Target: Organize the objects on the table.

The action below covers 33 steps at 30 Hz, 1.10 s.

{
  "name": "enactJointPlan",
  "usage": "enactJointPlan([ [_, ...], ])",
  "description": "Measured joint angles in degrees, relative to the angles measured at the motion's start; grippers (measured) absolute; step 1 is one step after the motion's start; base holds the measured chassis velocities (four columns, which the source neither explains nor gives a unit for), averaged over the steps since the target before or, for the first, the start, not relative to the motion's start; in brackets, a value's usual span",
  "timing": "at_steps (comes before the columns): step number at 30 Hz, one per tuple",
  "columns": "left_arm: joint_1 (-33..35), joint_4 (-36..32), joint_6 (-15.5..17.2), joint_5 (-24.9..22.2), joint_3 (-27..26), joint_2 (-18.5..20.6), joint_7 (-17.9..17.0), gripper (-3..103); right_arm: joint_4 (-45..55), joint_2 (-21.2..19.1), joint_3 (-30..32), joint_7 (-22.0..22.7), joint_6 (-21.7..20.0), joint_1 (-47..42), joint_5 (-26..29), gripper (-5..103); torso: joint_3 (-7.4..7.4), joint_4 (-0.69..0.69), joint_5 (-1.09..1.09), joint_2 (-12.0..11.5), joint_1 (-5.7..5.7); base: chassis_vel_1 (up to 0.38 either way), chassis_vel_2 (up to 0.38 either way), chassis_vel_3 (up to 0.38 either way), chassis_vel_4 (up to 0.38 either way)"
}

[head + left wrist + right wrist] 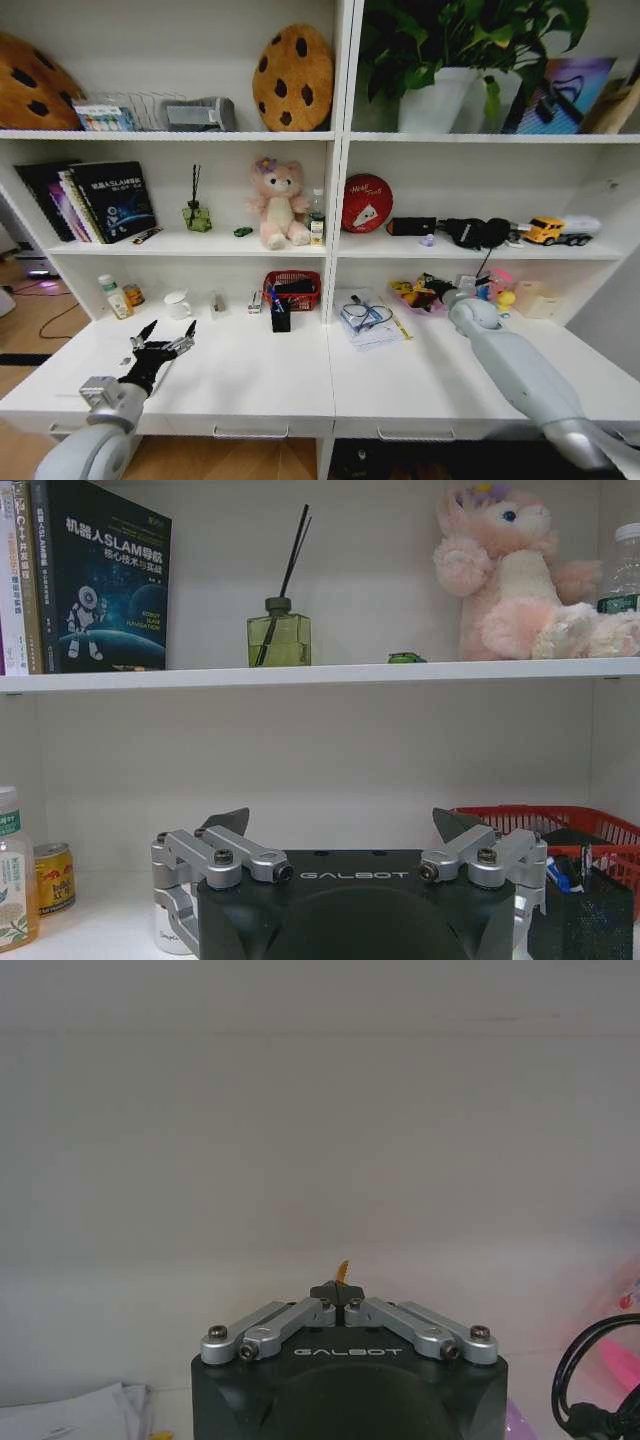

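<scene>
Left gripper (168,334) released, jaws spread, high over table (250,375) at near left. Right gripper (341,1293) clenched on a small yellow sliver (343,1269), identity unclear, far right. Green toy car (406,658) on shelf (320,674) beside teddy (515,575).

Head cam high, facing shelves (330,250); wrist cams lower, close, facing wall.
</scene>
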Motion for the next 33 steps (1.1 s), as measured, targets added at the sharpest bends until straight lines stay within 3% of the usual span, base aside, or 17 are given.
enactJointPlan([
  [14,0.00,0.00,0.00,0.00,0.00,0.00,0.00,100,-11.87,4.31,-2.99,0.49,2.83,7.93,-5.34,-1,0.00,0.01,0.00,0.00,0.00,0.000,0.000,0.000,0.000],
  [18,0.00,0.00,0.00,0.00,0.00,0.00,0.00,100,-11.23,4.69,-2.85,1.77,3.11,7.19,-6.74,20,-0.01,0.01,0.00,0.00,0.00,0.000,0.000,0.000,0.000],
  [20,0.00,0.00,0.00,0.00,0.00,0.00,0.01,100,-10.57,4.60,-2.67,2.10,3.12,6.48,-6.80,20,-0.01,0.02,-0.01,0.00,0.00,0.000,0.000,0.000,0.000],
  [21,0.00,0.00,0.00,0.00,0.00,0.00,0.00,100,-9.53,4.36,-2.33,2.91,3.11,5.31,-6.86,31,0.00,0.01,0.02,0.00,0.00,0.000,0.000,0.000,0.000],
  [22,0.00,0.00,0.00,0.00,0.00,0.00,0.00,100,-9.53,4.36,-2.33,2.91,3.11,5.31,-6.86,31,0.00,0.01,0.02,0.00,0.00,0.000,0.000,0.000,0.000],
  [23,0.00,0.00,0.00,0.00,0.00,0.00,0.01,100,-8.41,4.14,-1.94,3.98,3.10,4.48,-6.97,31,0.00,0.01,0.02,0.00,0.00,0.000,0.000,0.000,0.000],
  [24,0.00,0.00,0.00,0.00,0.00,0.00,0.02,100,-5.11,3.57,-1.02,6.28,2.78,2.50,-6.54,42,0.00,0.01,0.00,0.00,0.00,0.000,0.000,0.000,0.000],
  [26,0.00,0.00,0.00,0.00,0.00,0.00,0.01,100,-2.16,3.02,-0.29,8.04,1.91,0.98,-5.50,42,0.00,0.01,0.01,0.00,0.00,0.000,0.000,0.000,0.000],
  [28,0.00,0.00,0.00,0.00,0.00,0.00,0.02,100,9.59,1.03,2.58,13.69,-1.91,-4.60,0.40,54,0.00,0.01,0.01,0.00,0.00,0.000,0.000,0.000,0.000],
  [29,0.00,0.00,0.00,0.00,0.00,0.00,0.02,100,9.59,1.03,2.58,13.69,-1.91,-4.60,0.40,54,0.00,0.01,0.01,0.00,0.00,0.000,0.000,0.000,0.000],
  [32,0.00,0.00,0.00,0.00,0.00,0.00,0.07,100,30.54,-2.21,9.30,23.87,-7.23,-18.29,8.76,70,-0.01,0.01,0.03,0.00,0.00,0.000,0.000,0.000,0.000],
  [33,0.00,0.00,0.00,0.00,0.00,0.00,0.07,100,30.54,-2.21,9.30,23.87,-7.23,-18.29,8.76,70,-0.01,0.01,0.03,0.00,0.00,0.000,0.000,0.000,0.000],
])
